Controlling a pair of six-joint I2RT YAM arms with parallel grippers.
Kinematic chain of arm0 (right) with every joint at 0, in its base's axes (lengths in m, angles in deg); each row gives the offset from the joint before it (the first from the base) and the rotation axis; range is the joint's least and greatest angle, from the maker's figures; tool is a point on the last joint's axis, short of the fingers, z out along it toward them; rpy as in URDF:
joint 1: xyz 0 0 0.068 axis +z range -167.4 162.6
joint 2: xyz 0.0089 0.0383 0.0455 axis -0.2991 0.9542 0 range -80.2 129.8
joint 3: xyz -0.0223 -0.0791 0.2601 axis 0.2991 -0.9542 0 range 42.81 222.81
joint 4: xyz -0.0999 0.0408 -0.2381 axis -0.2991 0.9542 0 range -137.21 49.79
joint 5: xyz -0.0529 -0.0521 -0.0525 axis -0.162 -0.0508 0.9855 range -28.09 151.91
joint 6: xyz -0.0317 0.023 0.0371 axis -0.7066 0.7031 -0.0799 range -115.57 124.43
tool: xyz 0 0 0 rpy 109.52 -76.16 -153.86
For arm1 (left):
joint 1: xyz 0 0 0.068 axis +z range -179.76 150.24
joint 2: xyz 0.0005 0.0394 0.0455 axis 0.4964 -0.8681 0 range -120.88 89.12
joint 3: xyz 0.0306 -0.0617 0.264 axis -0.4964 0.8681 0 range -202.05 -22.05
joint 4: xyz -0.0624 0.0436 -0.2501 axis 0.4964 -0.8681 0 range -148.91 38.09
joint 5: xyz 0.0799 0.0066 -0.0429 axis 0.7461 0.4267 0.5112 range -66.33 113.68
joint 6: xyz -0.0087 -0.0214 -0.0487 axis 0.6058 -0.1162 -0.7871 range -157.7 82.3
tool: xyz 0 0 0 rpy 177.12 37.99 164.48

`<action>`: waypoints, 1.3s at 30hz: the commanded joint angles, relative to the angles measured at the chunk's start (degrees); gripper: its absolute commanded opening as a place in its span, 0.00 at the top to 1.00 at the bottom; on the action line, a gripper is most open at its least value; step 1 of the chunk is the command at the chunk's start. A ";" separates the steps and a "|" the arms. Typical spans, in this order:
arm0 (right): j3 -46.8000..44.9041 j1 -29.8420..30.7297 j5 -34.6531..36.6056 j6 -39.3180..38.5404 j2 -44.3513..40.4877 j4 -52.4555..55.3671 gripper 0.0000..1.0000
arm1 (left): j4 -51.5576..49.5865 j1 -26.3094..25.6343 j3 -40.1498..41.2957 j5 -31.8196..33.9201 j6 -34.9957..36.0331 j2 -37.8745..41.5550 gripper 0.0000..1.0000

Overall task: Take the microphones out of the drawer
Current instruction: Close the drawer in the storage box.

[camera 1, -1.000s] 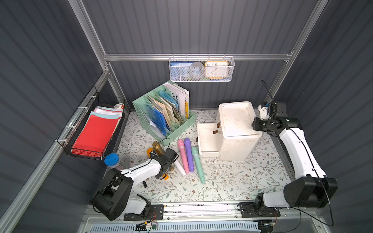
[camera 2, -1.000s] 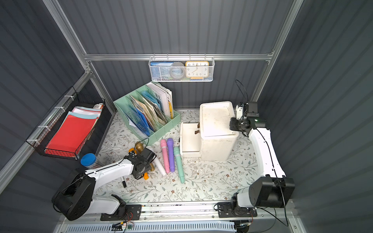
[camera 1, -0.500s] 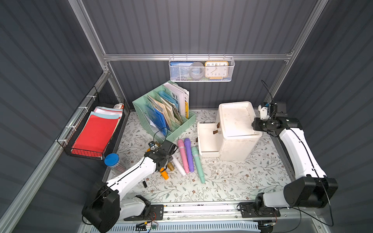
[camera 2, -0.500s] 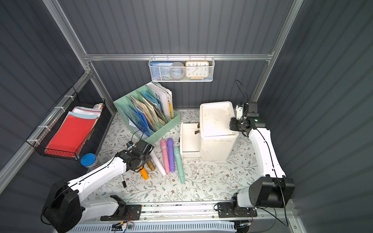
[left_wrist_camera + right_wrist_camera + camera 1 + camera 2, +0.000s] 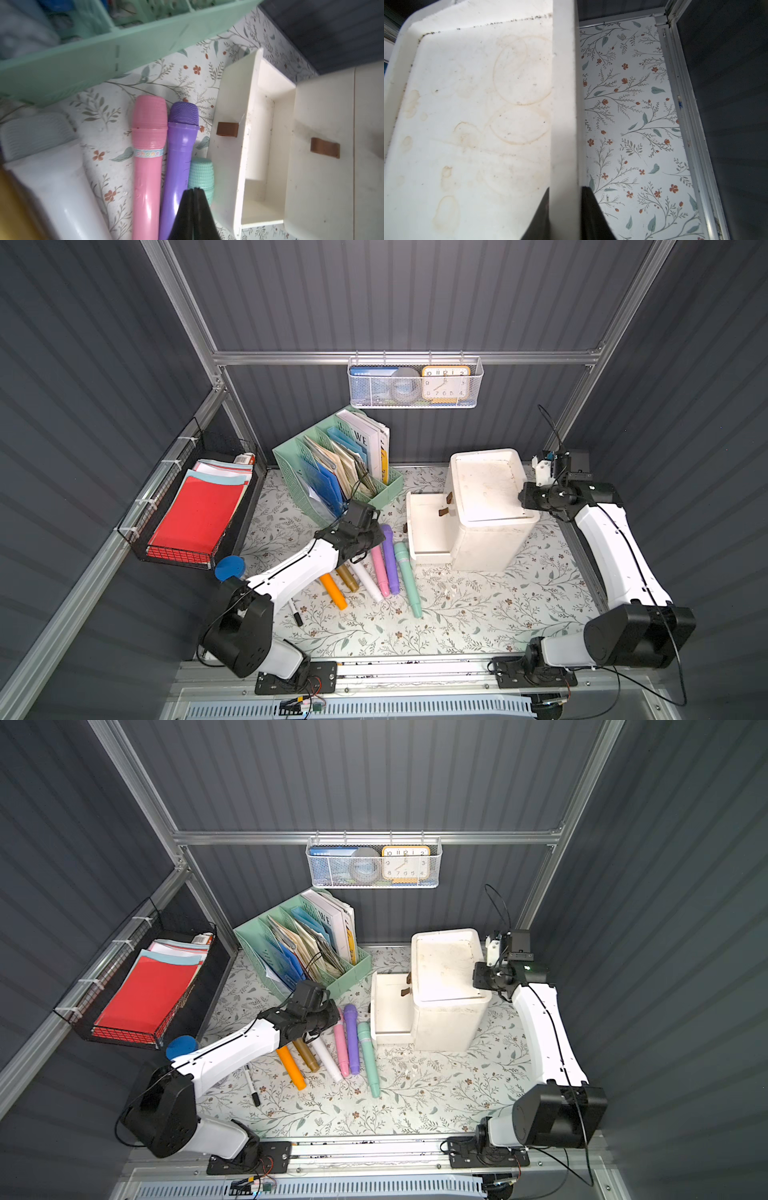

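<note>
Microphones beside the open drawer

Six microphones (image 5: pixel 390 562) lie in a row on the table (image 5: pixel 478 605) just beside the open drawer (image 5: pixel 424 531), the mint one (image 5: pixel 406 576) nearest it; left jaws, pressed together, hover over them; right jaws pinch the cabinet (image 5: pixel 486 489) rim behind the drawer.
</note>
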 commanded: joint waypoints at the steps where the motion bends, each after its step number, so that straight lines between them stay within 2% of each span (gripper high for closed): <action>1: -5.58 1.05 -8.32 6.91 4.40 8.83 0.92 | 4.23 -0.08 -3.50 -4.18 1.79 -4.43 1.00; 8: -5.67 0.98 -8.29 7.04 3.98 8.75 0.92 | -0.33 -0.08 -16.03 -5.70 2.31 -17.63 1.00; 12: -5.95 1.03 -8.16 7.09 3.80 8.62 0.92 | -1.60 -0.08 -18.35 -6.39 1.18 -21.95 1.00; 28: -6.43 1.03 -8.68 7.17 3.57 8.35 0.93 | 2.75 -2.06 -22.62 -15.19 1.00 -28.61 1.00; 39: -6.43 1.00 -9.04 7.16 3.52 8.40 0.93 | 1.70 -4.64 -31.48 -18.74 2.28 -34.64 1.00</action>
